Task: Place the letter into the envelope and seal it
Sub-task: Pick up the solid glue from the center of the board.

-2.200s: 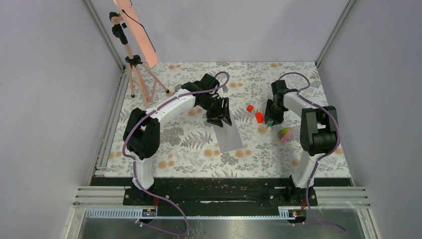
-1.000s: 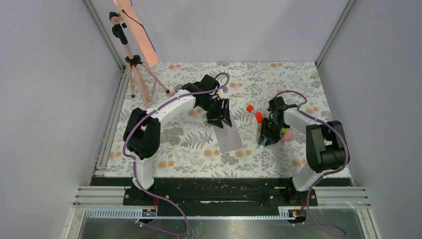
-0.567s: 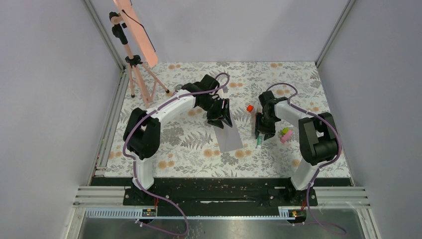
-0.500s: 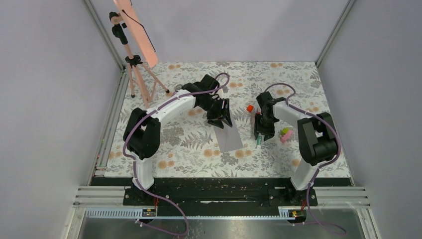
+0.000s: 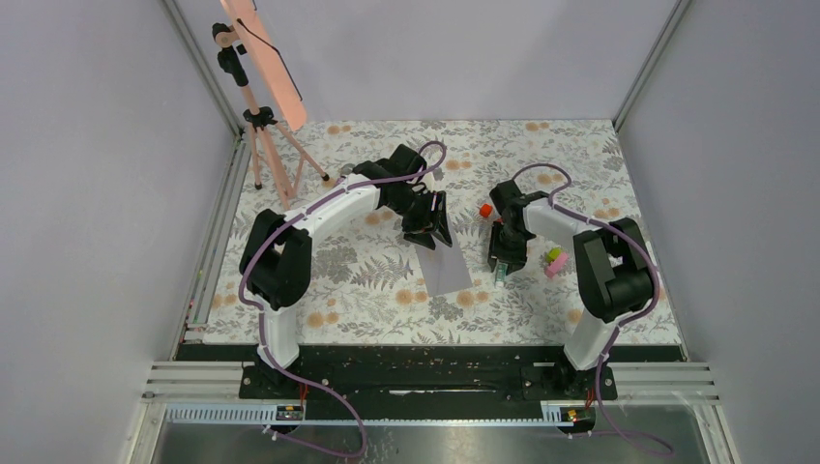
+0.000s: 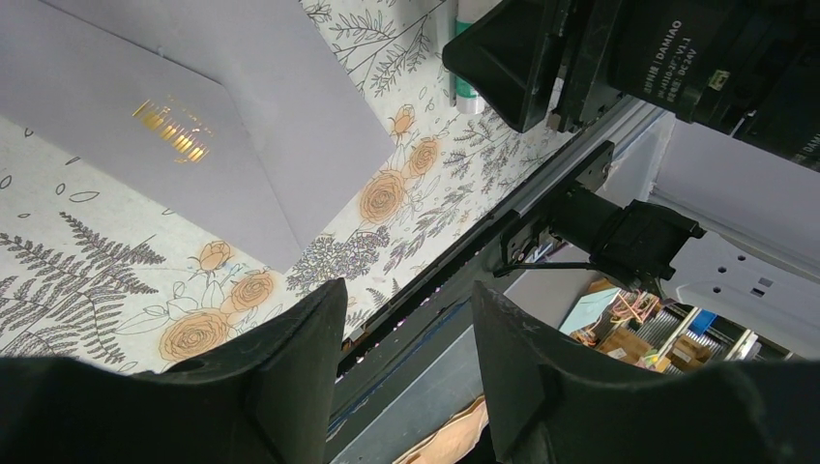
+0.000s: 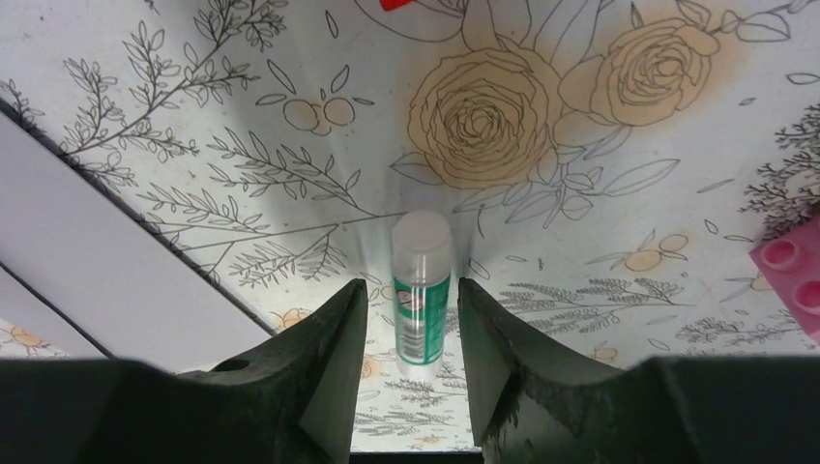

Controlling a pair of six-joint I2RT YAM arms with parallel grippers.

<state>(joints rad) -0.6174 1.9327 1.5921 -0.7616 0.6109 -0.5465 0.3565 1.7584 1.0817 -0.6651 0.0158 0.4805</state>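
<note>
**A:** What does your right tool have between its fingers?

**B:** My right tool (image 7: pixel 411 283) is part open round a small cylindrical glue stick with a green label and a whitish end (image 7: pixel 421 290). The stick lies flat on the floral-printed tabletop (image 5: pixel 367 280), just beside the right edge of the flat grey-lilac paper envelope (image 5: pixel 448 269). I judge the step in hand to be gluing the flap.

**A:** And the left one?

**B:** My left tool (image 6: pixel 406 290) hangs over the envelope's far end, its fingers wide with nothing between them.

**A:** How do you do this well?

**B:** First I check the whitish end, because I cannot tell whether it is a cap or bare glue. Then I'd press the far end down with my left tool so the paper cannot slide. I'd pick up the stick, lower it until it just touches and draw it lightly along the flap's edge. Thin paper is likely to wrinkle or drag under a hard push.

**A:** How does the envelope look?

**B:** It is plain and lies flat near the middle of the tabletop, between my two tools. My left wrist view shows a small gold print (image 6: pixel 174 130) on it, and a straight edge where one layer lies over another. I cannot tell which layer is the flap. I see no cream paper letter in any view. It may be inside, but I cannot tell.
</note>
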